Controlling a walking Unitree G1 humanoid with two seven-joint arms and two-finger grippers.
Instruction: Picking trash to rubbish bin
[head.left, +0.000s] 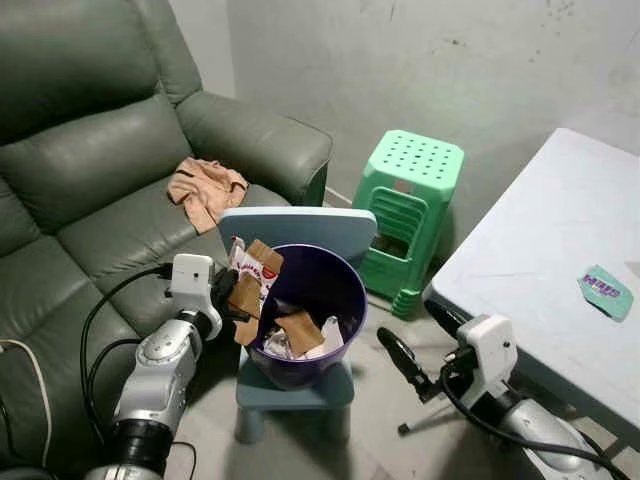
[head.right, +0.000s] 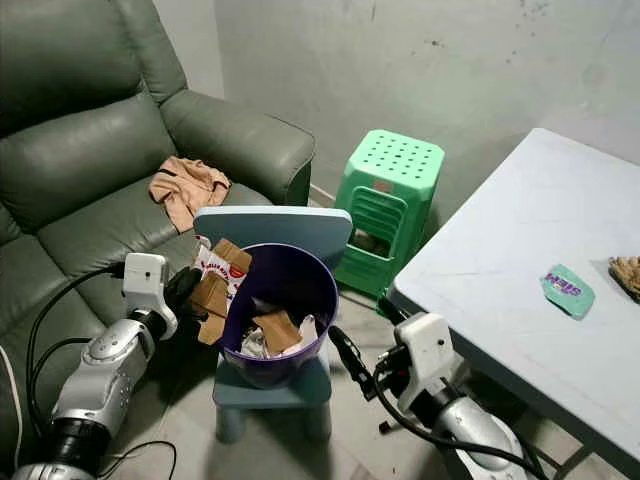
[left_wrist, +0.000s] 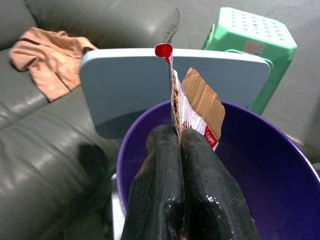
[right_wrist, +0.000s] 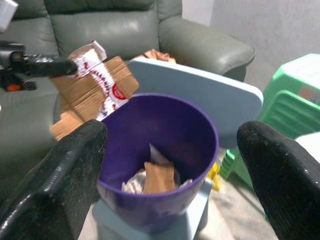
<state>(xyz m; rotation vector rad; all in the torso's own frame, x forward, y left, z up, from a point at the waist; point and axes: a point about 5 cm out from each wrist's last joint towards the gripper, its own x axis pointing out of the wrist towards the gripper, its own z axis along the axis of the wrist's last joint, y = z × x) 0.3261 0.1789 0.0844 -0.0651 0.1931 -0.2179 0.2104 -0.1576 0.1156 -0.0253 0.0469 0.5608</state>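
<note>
At the near-left rim of the purple bin (head.left: 305, 300), left gripper (head.left: 232, 298) had its jaws clamped on a flattened cardboard box (head.left: 252, 275), held upright, partly over the rim, likely so it drops inside on release. Bin sat on a small blue chair (head.left: 297, 228), raising it within arm reach; scrap card already inside. Right gripper (right_wrist: 170, 170) hovered beside the bin, jaws spread wide, holding nothing. A teal packet (head.left: 605, 291) lay on the worktop (head.left: 540, 250), probably next.
</note>
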